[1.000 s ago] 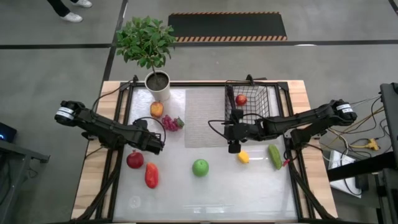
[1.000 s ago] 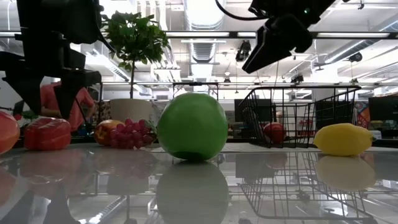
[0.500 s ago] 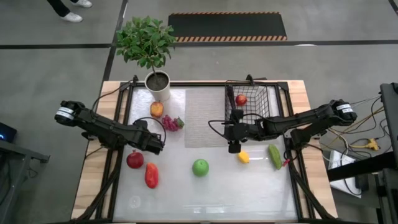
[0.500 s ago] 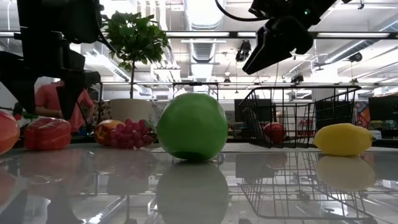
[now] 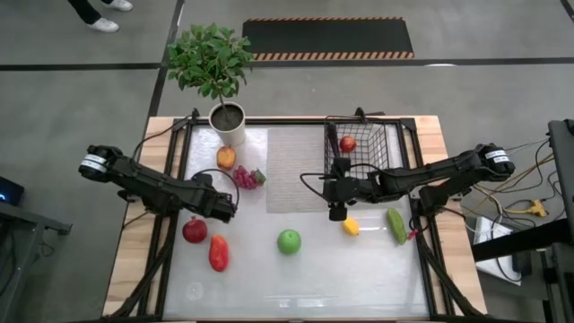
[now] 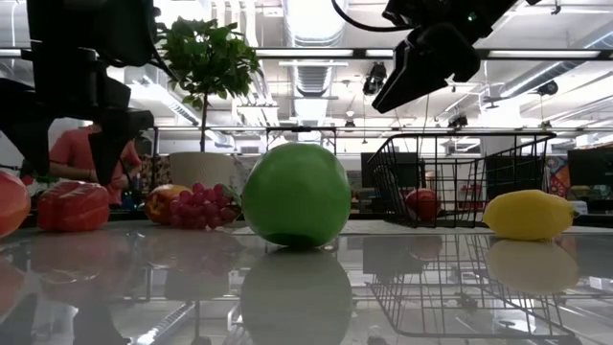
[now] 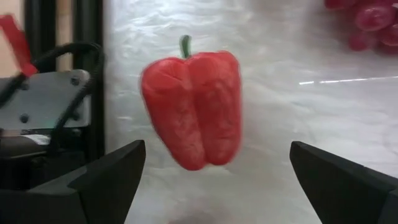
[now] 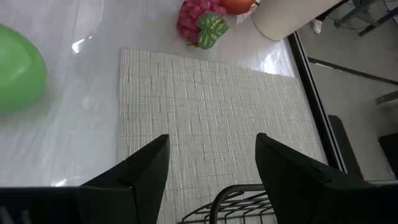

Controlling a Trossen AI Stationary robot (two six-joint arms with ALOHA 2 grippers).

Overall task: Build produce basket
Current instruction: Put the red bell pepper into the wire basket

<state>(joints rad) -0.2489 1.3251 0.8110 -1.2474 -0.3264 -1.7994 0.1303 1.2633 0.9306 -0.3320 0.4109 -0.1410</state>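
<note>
The black wire basket (image 5: 360, 149) stands at the table's far right with a red apple (image 5: 347, 144) inside it. A red pepper (image 7: 193, 109) lies on its side on the table near the left edge. My left gripper (image 6: 69, 158) hangs open just above it, one finger on either side, touching nothing. My right gripper (image 5: 337, 212) hovers open and empty above the table, near the basket's front left corner. A green apple (image 5: 289, 240), a lemon (image 5: 351, 227), a cucumber (image 5: 395, 225), grapes (image 5: 249, 177), an orange fruit (image 5: 226, 158) and a long red fruit (image 5: 218, 253) lie loose.
A white pot with a leafy plant (image 5: 228, 124) stands at the far left. A pale woven mat (image 5: 296, 169) lies left of the basket. Black frame rails (image 5: 170, 224) run along the table's sides. A person in red (image 6: 81, 153) shows beyond the table.
My left gripper has opened wider while staying in place above the red pepper. Nothing on the table has moved.
</note>
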